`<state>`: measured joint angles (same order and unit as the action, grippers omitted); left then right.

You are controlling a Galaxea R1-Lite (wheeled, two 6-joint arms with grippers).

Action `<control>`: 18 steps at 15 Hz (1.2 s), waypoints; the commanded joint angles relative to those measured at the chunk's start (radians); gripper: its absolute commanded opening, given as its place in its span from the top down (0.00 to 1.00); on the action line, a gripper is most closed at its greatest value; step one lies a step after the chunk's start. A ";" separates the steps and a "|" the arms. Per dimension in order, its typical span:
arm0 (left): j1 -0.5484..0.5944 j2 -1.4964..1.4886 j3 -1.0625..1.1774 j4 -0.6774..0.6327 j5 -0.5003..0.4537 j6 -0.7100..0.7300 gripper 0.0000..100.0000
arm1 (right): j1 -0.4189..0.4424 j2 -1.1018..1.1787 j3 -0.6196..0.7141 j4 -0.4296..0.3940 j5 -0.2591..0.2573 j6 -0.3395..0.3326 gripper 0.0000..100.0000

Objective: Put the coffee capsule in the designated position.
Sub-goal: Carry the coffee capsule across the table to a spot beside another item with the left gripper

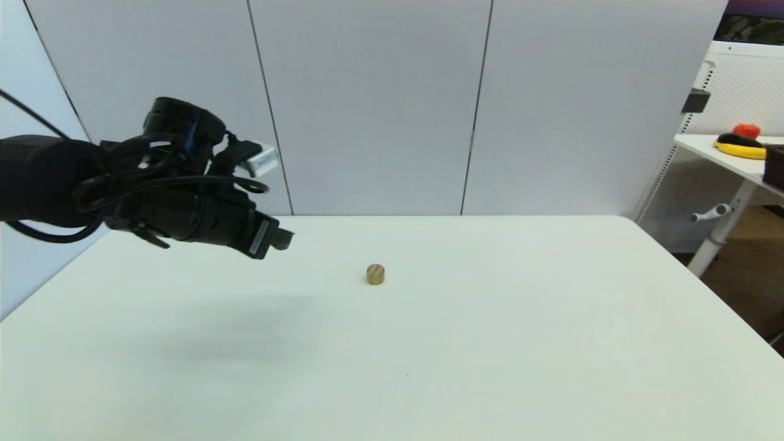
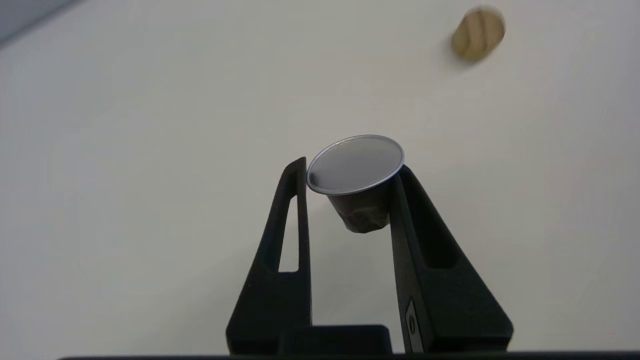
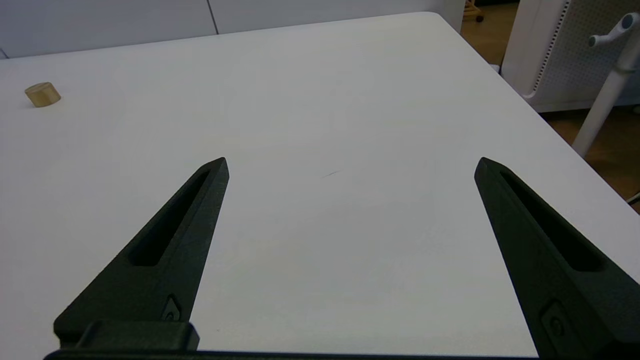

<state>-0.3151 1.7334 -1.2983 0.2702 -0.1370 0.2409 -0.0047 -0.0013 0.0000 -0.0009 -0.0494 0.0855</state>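
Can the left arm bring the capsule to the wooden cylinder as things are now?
Probably yes. The left gripper holds the capsule above the table, and only bare surface lies between it and the cylinder. The right gripper is open and off to the side.

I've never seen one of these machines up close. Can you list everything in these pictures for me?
Capsule: one, dark grey with a silver lid, held in the left gripper above the table.
Wooden cylinder: one, tan, standing mid-table, right of the left gripper.
Table: one, white, in front of the robot.
Wall panels: pale grey, behind the table.
Side table: one, white, far right, carrying red, black and yellow items.
Left gripper: black, raised over the table's left, shut on the capsule.
Right gripper: black, open, low over the table's right.
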 commanded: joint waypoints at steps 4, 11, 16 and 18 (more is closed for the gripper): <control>-0.091 0.285 -0.177 -0.210 -0.004 0.002 1.00 | 0.000 0.001 0.002 -0.001 0.000 0.000 0.00; -0.150 0.453 -0.231 -0.362 -0.007 -0.012 1.00 | 0.000 0.001 0.002 -0.001 -0.001 0.000 0.00; -0.179 0.545 -0.283 -0.445 -0.007 -0.012 1.00 | 0.000 0.001 0.002 -0.001 -0.001 0.000 0.00; -0.182 0.564 -0.306 -0.448 -0.006 -0.011 1.00 | 0.000 0.001 0.002 -0.001 -0.001 0.000 0.00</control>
<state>-0.4915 2.2604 -1.5836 -0.1745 -0.1436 0.2274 -0.0047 -0.0013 0.0000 -0.0009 -0.0494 0.0855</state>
